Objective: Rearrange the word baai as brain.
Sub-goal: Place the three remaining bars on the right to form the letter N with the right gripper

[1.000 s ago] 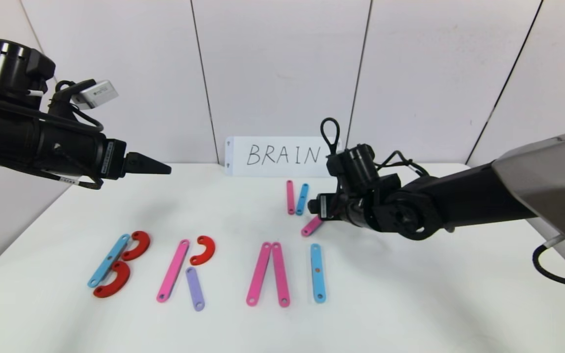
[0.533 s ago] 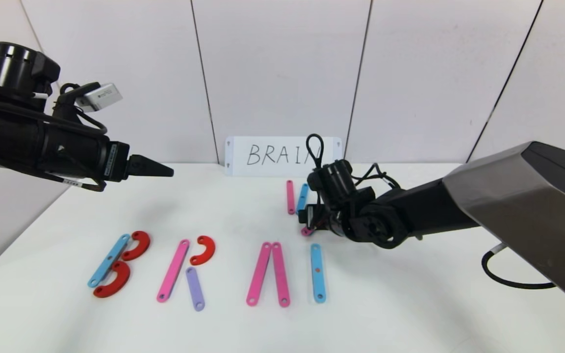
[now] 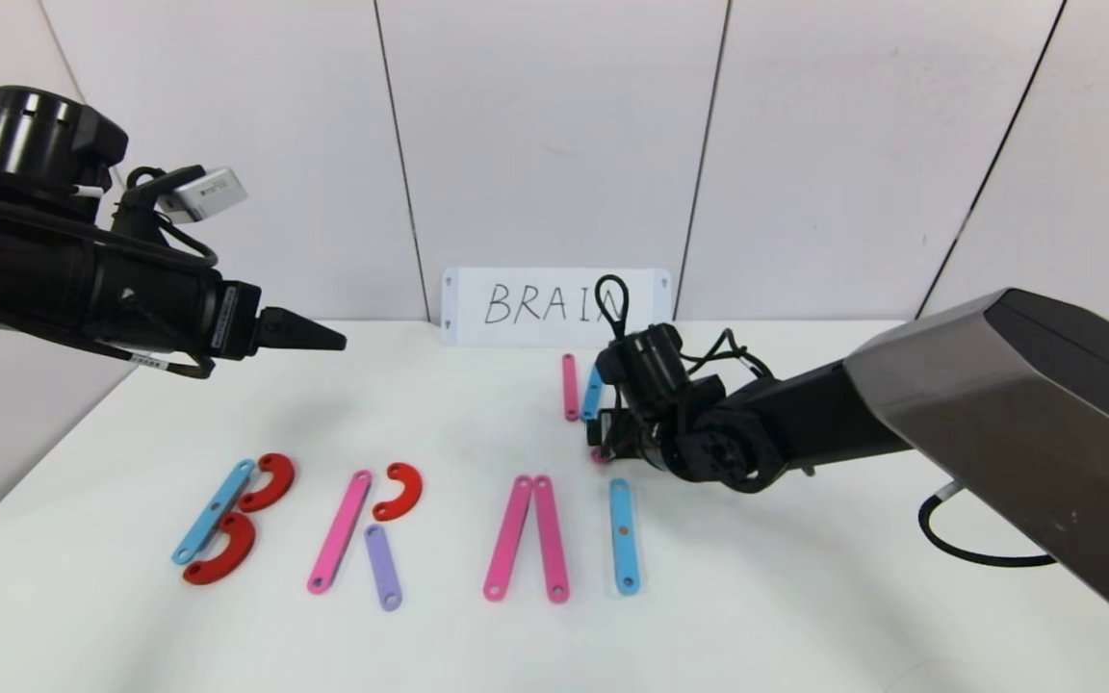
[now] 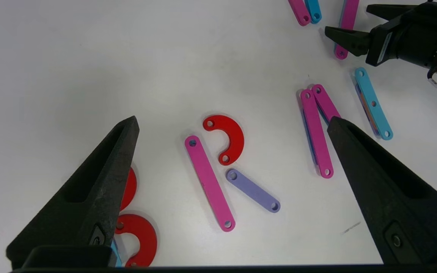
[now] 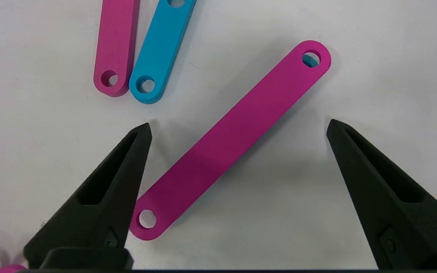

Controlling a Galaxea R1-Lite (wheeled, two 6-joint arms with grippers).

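The right gripper (image 5: 237,129) has dropped low over a loose pink bar (image 5: 233,140) behind the word (image 3: 400,525) on the tabletop (image 3: 805,597), jaws apart astride it, likely fetching an N stroke. The left gripper (image 3: 309,332) hovers, jaws apart.

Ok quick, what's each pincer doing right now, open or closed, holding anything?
Left pincer: open, empty, raised above the table.
Right pincer: open, straddling the loose pink bar, not gripping.

White card (image 3: 554,306) at 12 o'clock against the wall: handwritten "BRAI" in black readable, last letter hidden behind my right arm's cable.
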